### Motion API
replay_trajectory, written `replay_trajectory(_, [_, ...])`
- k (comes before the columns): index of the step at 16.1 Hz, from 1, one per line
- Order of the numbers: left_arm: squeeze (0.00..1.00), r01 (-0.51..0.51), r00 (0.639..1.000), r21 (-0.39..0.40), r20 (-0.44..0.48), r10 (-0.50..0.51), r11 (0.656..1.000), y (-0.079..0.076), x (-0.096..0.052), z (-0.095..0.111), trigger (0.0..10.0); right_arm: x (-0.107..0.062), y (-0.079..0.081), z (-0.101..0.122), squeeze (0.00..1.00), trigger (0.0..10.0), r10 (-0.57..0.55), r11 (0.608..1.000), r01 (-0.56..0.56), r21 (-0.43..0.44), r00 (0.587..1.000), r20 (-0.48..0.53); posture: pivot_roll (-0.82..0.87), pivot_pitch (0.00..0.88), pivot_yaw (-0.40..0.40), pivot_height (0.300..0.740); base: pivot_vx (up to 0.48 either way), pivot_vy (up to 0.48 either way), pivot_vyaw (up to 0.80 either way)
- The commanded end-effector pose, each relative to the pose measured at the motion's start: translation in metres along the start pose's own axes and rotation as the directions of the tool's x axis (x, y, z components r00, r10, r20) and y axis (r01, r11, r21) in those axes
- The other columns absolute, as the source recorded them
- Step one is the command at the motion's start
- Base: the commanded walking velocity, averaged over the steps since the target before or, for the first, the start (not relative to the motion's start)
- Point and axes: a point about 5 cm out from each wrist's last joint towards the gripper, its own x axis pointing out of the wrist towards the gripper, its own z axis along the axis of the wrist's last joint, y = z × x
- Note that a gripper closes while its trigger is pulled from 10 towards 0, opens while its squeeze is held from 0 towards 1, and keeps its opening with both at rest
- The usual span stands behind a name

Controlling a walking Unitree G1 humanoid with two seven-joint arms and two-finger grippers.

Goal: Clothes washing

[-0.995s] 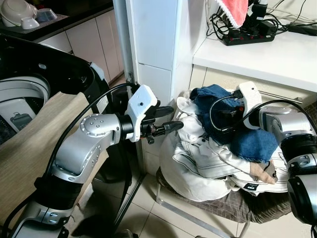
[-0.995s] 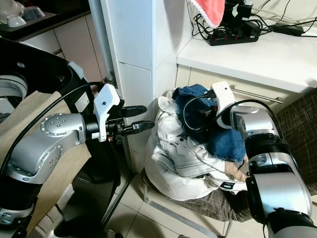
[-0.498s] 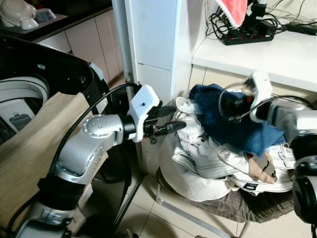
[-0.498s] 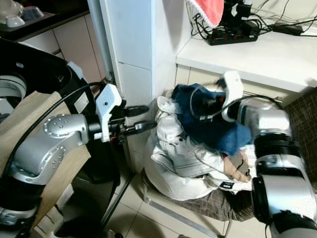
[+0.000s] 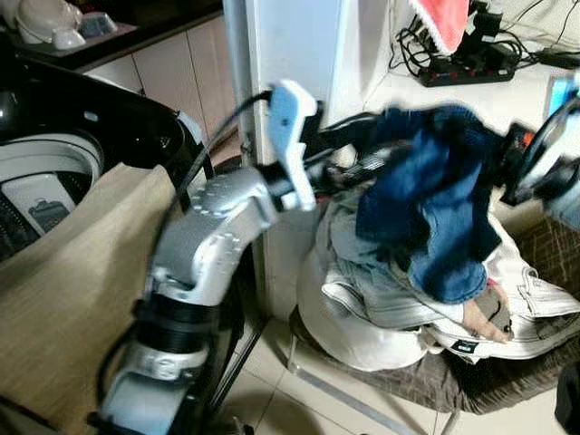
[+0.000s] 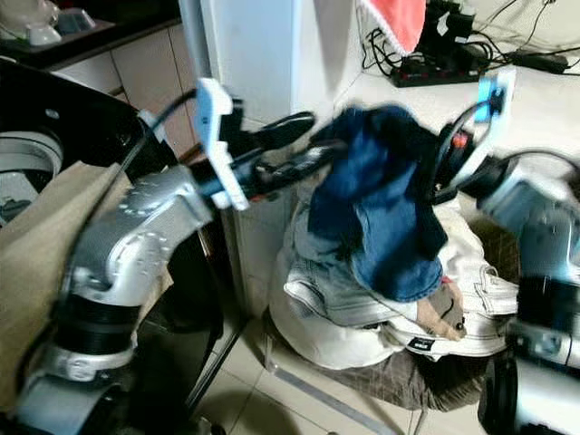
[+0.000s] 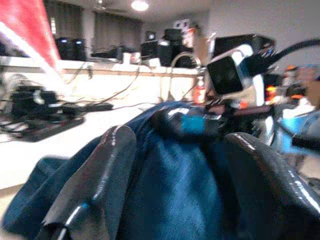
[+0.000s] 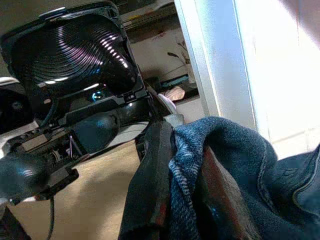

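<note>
denim, dark blue: a pair of jeans (image 5: 433, 213) hangs in the air above the white laundry pile (image 5: 381, 308), which rests on a checked seat cushion (image 5: 471, 385). the right gripper (image 8: 182, 185) has its two black fingers pressed together on a fold of the denim, holding the garment up by its top edge. the left gripper (image 7: 175, 185) has its fingers spread, one on either side of the blue cloth, at the garment's upper left beside the white pillar (image 5: 290, 45). at the robot's left stands the top-loading washing machine (image 5: 54, 172), lid (image 8: 75, 50) raised, with a beige wooden board lying across its front. a black power strip (image 5: 467, 68) lies on the white counter (image 5: 453, 91), below a red towel (image 5: 439, 23).
</note>
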Motion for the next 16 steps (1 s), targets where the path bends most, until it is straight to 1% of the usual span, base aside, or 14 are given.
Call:
replay_trajectory(1, [1.00,0.015,1.000,-0.026,-0.019,-0.015,1.000,-0.003,0.006,-0.003,10.0,-0.002,0.010,0.012,0.00,0.0,0.032,0.999,-0.030,-0.032,0.998,0.056,-0.14,0.000,0.030,0.740,0.000,0.000,0.00])
replay_trajectory(3, [1.00,0.049,0.997,-0.041,-0.061,-0.051,0.998,-0.012,0.010,-0.015,10.0,-0.003,0.016,0.012,0.00,0.0,0.041,0.999,-0.039,-0.022,0.996,0.080,-0.14,0.000,0.032,0.740,0.000,0.000,0.00])
replay_trajectory(4, [0.67,0.073,0.995,-0.103,-0.053,-0.079,0.992,-0.018,0.011,-0.017,10.0,-0.003,0.016,0.010,0.00,0.0,0.027,0.999,-0.025,-0.024,0.997,0.071,-0.14,0.000,0.033,0.740,0.000,0.000,0.00])
replay_trajectory(5, [0.67,0.085,0.994,-0.150,-0.058,-0.095,0.985,-0.022,0.012,-0.020,10.0,-0.003,0.016,0.009,0.00,0.0,0.022,1.000,-0.020,-0.018,0.997,0.074,-0.14,0.000,0.031,0.740,0.000,0.000,0.00])
replay_trajectory(6, [0.00,0.080,0.989,-0.123,-0.113,-0.094,0.989,-0.025,0.012,-0.028,10.0,-0.002,0.017,0.009,0.00,0.0,0.021,1.000,-0.020,-0.014,0.997,0.079,-0.14,0.000,0.031,0.740,0.000,0.000,0.00])
replay_trajectory(7, [0.00,0.075,0.987,-0.106,-0.136,-0.089,0.992,-0.026,0.012,-0.032,10.0,-0.002,0.017,0.009,0.00,0.0,0.019,1.000,-0.018,-0.013,0.997,0.079,-0.14,0.000,0.031,0.740,0.000,0.000,0.00])
replay_trajectory(8, [0.00,0.030,0.984,-0.069,-0.175,-0.042,0.997,-0.024,0.013,-0.039,10.0,-0.001,0.018,0.008,0.00,0.0,0.019,1.000,-0.018,-0.012,0.997,0.076,-0.13,0.000,0.028,0.740,0.000,0.000,0.00])
replay_trajectory(9, [0.00,0.008,0.984,-0.072,-0.178,-0.021,0.997,-0.023,0.014,-0.039,10.0,0.000,0.019,0.008,0.00,0.0,0.020,1.000,-0.019,-0.013,0.997,0.074,-0.13,0.000,0.028,0.740,0.000,0.000,0.00])
replay_trajectory(10, [0.00,0.013,0.989,-0.129,-0.145,-0.032,0.992,-0.026,0.016,-0.037,10.0,0.001,0.019,0.007,0.00,0.0,0.019,1.000,-0.018,-0.015,0.998,0.067,-0.13,0.000,0.025,0.740,0.000,0.000,0.00])
replay_trajectory(12, [0.00,0.048,0.991,-0.161,-0.112,-0.067,0.986,-0.033,0.018,-0.035,10.0,0.002,0.020,0.006,0.00,0.0,0.016,1.000,-0.015,-0.014,0.998,0.059,-0.13,0.000,0.025,0.740,0.000,0.000,0.00])
replay_trajectory(13, [0.00,0.070,0.994,-0.202,-0.068,-0.085,0.977,-0.038,0.020,-0.032,10.0,0.003,0.020,0.004,0.00,0.0,0.010,1.000,-0.010,-0.016,0.999,0.050,-0.13,0.000,0.024,0.740,0.000,0.000,0.00])
replay_trajectory(15, [0.00,0.054,0.998,-0.296,-0.016,-0.062,0.954,-0.039,0.022,-0.030,10.0,0.004,0.020,0.002,0.00,0.0,0.007,1.000,-0.006,-0.018,0.999,0.039,-0.13,0.000,0.026,0.740,0.000,0.000,0.00])
replay_trajectory(16, [0.00,0.035,0.999,-0.371,0.007,-0.035,0.928,-0.038,0.023,-0.030,10.0,0.005,0.021,0.000,0.00,0.0,0.005,1.000,-0.005,-0.023,1.000,0.026,-0.13,0.000,0.027,0.740,0.000,0.000,0.00])
